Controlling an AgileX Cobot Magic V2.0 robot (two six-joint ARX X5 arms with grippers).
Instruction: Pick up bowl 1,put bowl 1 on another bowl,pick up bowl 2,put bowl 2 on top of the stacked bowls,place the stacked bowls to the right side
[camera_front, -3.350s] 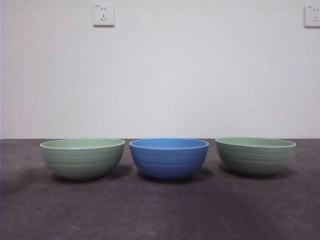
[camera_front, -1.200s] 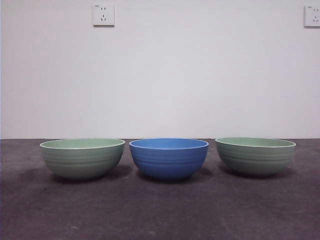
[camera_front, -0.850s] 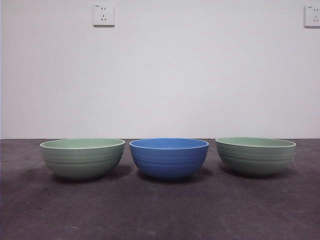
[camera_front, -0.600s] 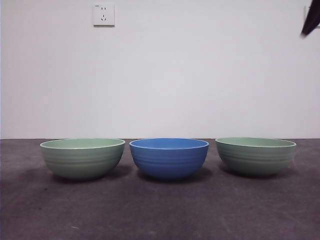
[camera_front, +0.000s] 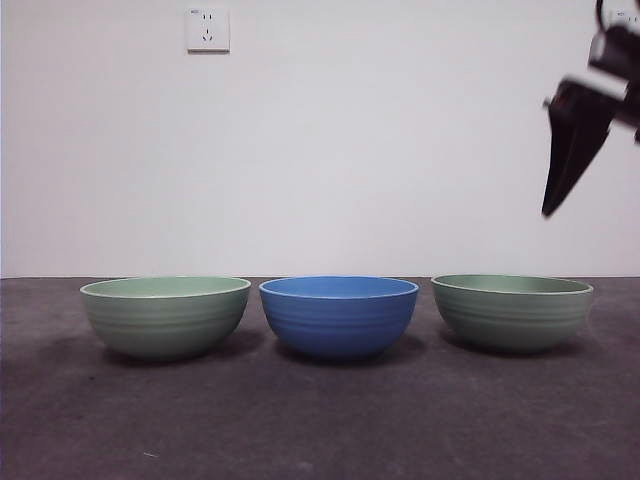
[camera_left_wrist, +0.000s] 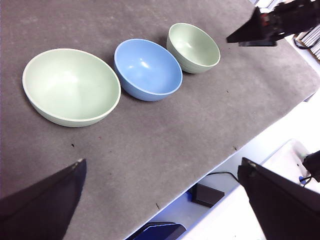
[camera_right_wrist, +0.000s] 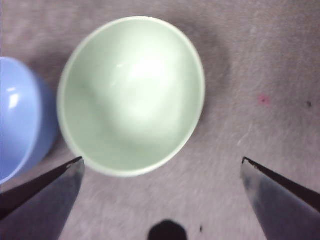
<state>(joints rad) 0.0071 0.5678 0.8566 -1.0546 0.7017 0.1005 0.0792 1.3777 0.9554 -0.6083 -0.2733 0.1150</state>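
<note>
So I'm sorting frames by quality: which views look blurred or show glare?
Right wrist view: soft and smeared, with a washed-out highlight inside the pale green bowl. Left wrist view: sharp, small glints in the blue bowl. Front view: bowls crisp under even light, faint shadows on the table; the right claw is slightly soft.
</note>
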